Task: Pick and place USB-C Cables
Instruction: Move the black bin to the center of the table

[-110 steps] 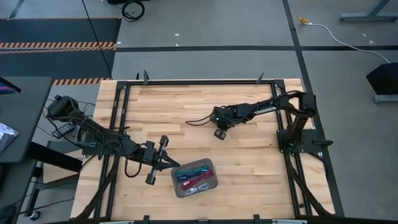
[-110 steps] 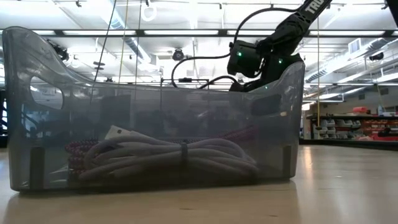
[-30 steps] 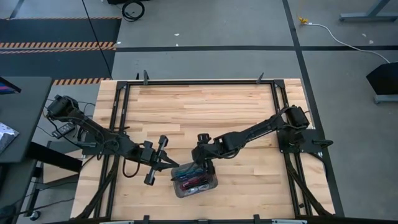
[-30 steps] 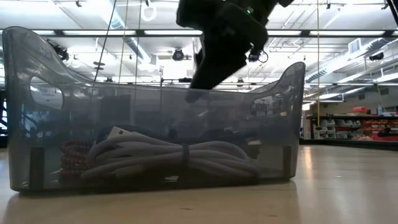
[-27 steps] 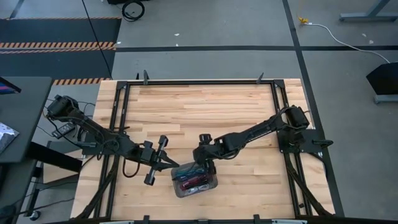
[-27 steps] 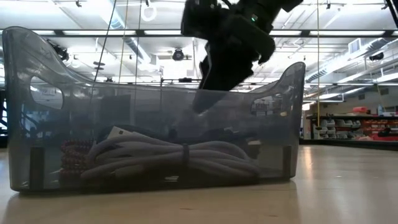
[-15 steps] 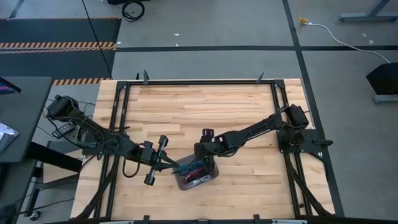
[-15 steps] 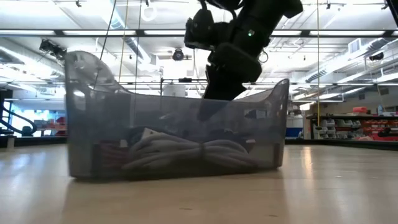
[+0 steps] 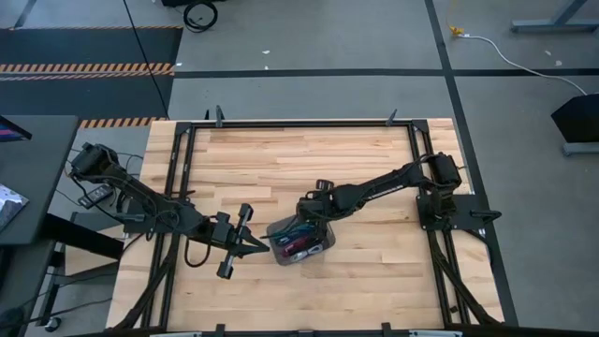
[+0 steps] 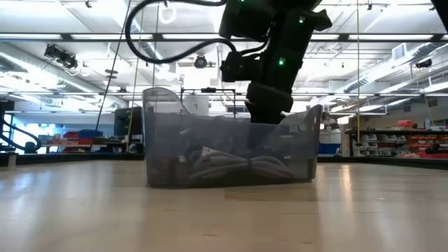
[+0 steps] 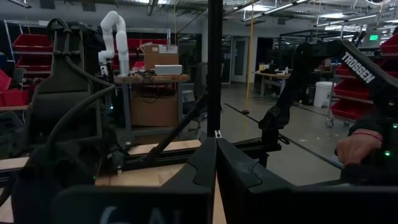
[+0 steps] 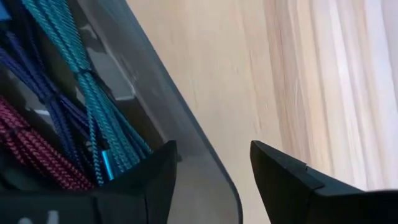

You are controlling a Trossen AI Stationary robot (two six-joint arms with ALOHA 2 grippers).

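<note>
- Your right gripper (image 12: 211, 180) straddles the tray (image 9: 321, 251) wall, fingers apart, one inside and one outside; nothing is clamped.
- The left gripper (image 9: 245, 241) waits well above the bench (image 9: 281, 173), fingers together.
- The USB-C Cables all lie bundled in the tray: teal cable (image 12: 93, 106), purple-blue cable (image 12: 46, 93) and dark red cable (image 12: 34, 152) nearest your fingers.
- Expect them light, soft and springy; braided jackets should grip well.
- Pinch a bundle across its tied middle, not a loose loop.
</note>
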